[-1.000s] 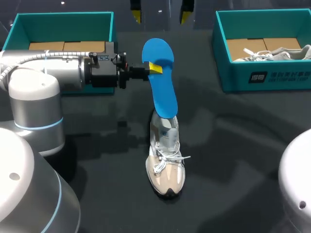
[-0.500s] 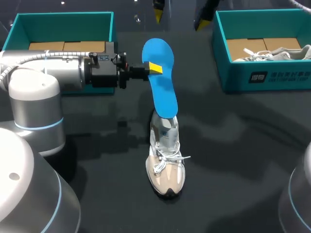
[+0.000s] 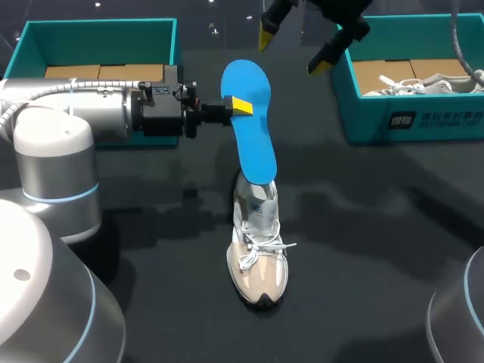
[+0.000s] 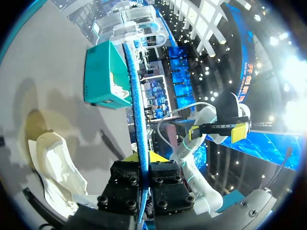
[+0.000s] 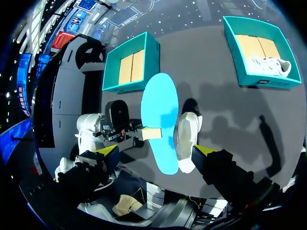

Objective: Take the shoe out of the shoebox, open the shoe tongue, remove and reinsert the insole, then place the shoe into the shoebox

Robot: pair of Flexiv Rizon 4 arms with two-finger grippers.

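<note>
My left gripper clamped the blue insole held level high above the table, while my right gripper hung wide open beyond the sneaker.

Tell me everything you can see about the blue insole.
The blue insole is a thin, smooth, bright-blue foot-shaped pad, foam-like by its look. It is held about level high above the table, clear of the pale shoe. The left end effector is shut on one long edge near the broad rounded end. Nothing else touches it.
</note>
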